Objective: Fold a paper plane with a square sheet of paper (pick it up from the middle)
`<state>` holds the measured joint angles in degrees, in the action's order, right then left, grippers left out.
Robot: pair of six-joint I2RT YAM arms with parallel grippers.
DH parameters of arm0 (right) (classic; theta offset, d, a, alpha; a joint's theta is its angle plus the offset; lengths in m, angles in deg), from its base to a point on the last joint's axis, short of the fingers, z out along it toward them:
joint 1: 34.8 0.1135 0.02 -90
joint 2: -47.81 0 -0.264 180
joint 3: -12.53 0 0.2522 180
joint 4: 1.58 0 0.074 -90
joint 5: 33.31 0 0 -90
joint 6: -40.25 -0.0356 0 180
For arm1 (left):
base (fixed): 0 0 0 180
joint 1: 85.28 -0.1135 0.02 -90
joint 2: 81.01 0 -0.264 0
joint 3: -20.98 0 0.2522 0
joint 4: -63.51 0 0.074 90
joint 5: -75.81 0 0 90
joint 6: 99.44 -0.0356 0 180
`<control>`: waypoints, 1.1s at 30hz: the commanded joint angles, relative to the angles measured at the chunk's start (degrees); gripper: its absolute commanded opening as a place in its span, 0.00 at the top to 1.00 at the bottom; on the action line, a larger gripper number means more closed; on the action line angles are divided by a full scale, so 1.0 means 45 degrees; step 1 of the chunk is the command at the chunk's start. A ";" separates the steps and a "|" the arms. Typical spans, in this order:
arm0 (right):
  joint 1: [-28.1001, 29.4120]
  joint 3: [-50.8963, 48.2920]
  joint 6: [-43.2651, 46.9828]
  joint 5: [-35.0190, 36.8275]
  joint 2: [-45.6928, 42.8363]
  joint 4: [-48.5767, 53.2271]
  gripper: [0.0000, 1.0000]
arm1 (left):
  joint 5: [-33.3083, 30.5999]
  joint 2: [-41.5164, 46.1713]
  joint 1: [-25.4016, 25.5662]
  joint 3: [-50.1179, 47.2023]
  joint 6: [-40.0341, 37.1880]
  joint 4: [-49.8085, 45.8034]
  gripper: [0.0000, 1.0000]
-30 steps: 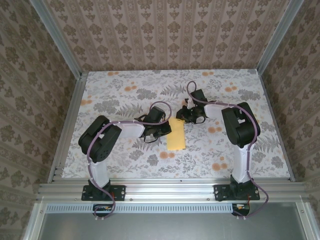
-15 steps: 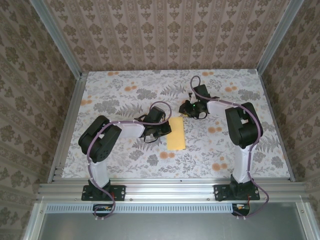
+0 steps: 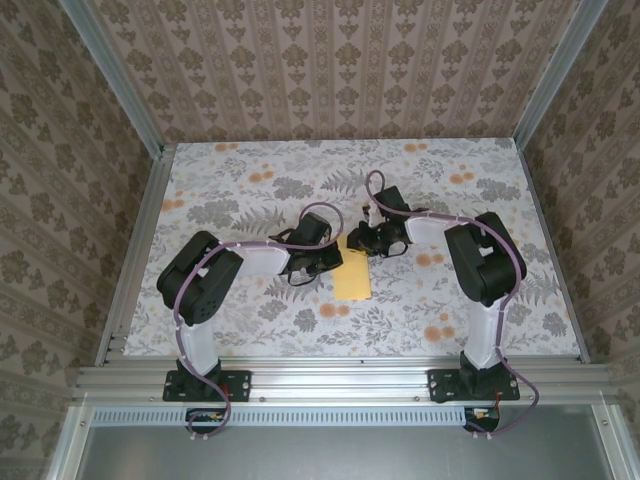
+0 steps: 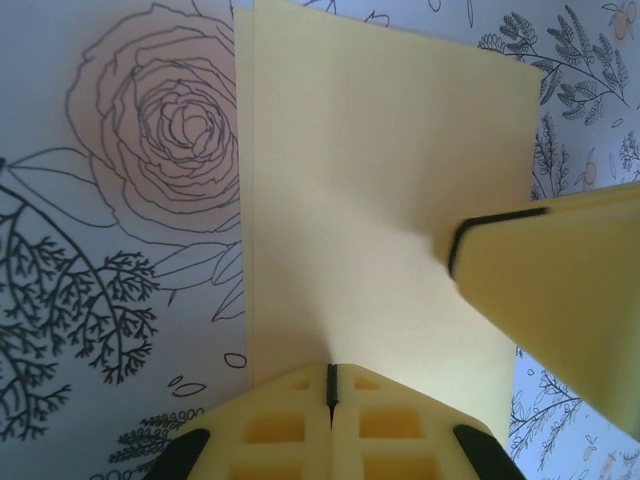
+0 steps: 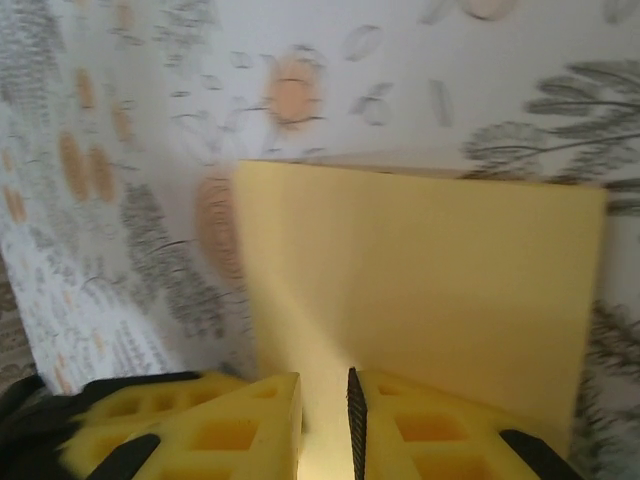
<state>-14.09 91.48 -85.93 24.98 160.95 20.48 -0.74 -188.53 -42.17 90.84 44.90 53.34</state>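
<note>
My left gripper [image 3: 330, 261] has its yellow fingers [image 4: 290, 420] pressed together, with only a thin dark seam showing between them. The tips sit on the sheet of paper [image 3: 352, 272] at the long side facing the table's left edge. I cannot tell whether a layer is caught in the seam.

My right gripper [image 3: 361, 240] has its jaws a narrow slit apart, and its wrist view shows plain yellow through the gap and nothing gripped that I can make out. It is down at the sheet's far end, on the corner toward the table's right edge. In the left wrist view one of its fingers [image 4: 560, 300] reaches in over the paper from the right, with a black pad edge along its tip.

The sheet lies flat about midway across the table [image 3: 230, 190], a little nearer the near edge than the far one. It is bright yellow and plain, and it is folded into a rectangle that runs from far to near. Two layers show in the left wrist view — along one long side the lower layer peeks out as a thin paler strip, so the edges do not quite meet. The visible corners look crisp.

A pale rose print [image 4: 180, 120] on the table cover lies just beside that offset edge, and small orange flower prints [image 3: 433, 331] are scattered toward the near right corner.
</note>
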 commanded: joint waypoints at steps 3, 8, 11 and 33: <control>-0.0928 0.0110 -0.0068 0.0400 0.0874 -0.0314 0.78 | -0.0654 -0.0617 0.0087 -0.0336 -0.0316 -0.2469 0.96; -0.1651 0.0945 0.0187 0.0551 0.1205 0.0028 0.78 | -0.0568 -0.0578 0.0078 -0.0330 -0.0328 -0.2476 0.96; -0.1740 0.1609 0.0484 0.0632 0.1016 0.0516 0.78 | -0.0567 -0.0496 0.0087 -0.0264 -0.0373 -0.2558 0.95; -0.0051 -0.0503 0.1120 -0.0280 -0.0628 0.1441 0.79 | 0.0364 0.2160 -0.0370 0.0132 -0.0397 -0.1958 0.83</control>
<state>-13.98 88.27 -82.46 24.52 156.21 24.78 -0.43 -181.30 -42.80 91.82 43.66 44.05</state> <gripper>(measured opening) 0.218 0.169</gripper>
